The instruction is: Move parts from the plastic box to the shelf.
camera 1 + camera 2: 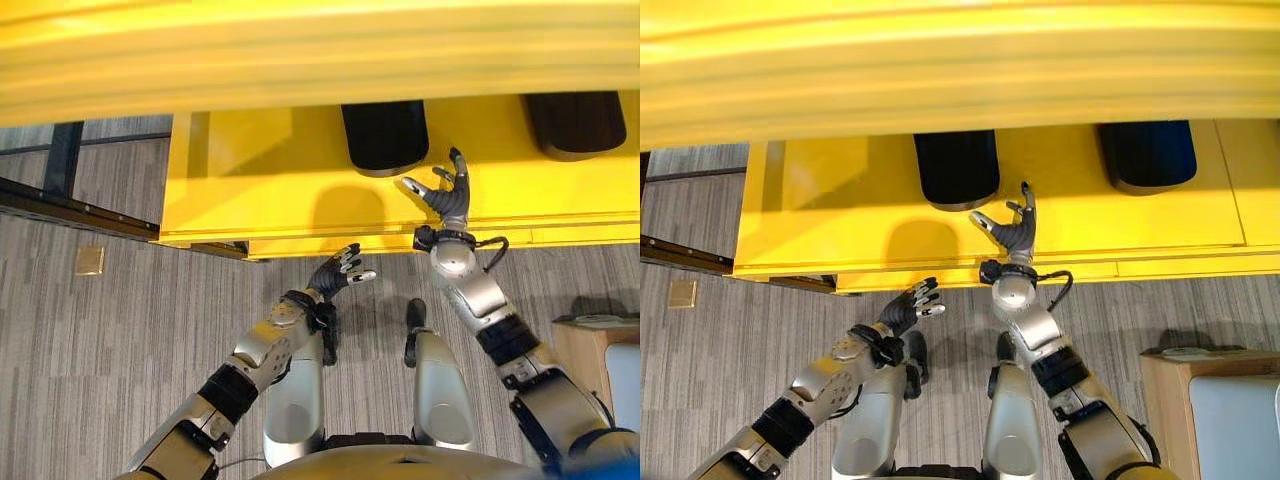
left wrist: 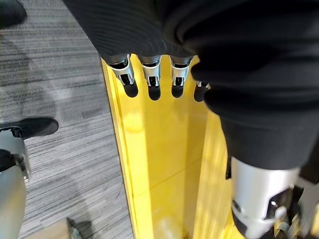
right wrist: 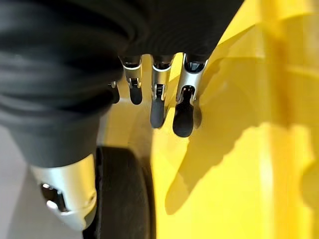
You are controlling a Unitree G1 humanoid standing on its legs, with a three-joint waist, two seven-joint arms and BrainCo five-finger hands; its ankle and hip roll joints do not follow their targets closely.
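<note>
Two black parts [image 1: 385, 135] [image 1: 577, 122] lie on the yellow shelf [image 1: 250, 190]. Right hand [image 1: 449, 199], fingers spread and released, hovers at the nearer part's 5 o'clock; left hand [image 1: 338, 272] empty, fingers relaxed.

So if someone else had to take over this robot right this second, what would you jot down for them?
Left robot hand: open, holding nothing, hanging over the carpet just short of the yellow shelf.
Right robot hand: open and empty, fingers spread above the shelf's front edge, beside a black part.
Done: two black parts lie on the shelf, the second further to the robot's right.
Left: I cannot see the plastic box from here, so I cannot tell how many parts remain. Both hands are free for the next pick.
</note>
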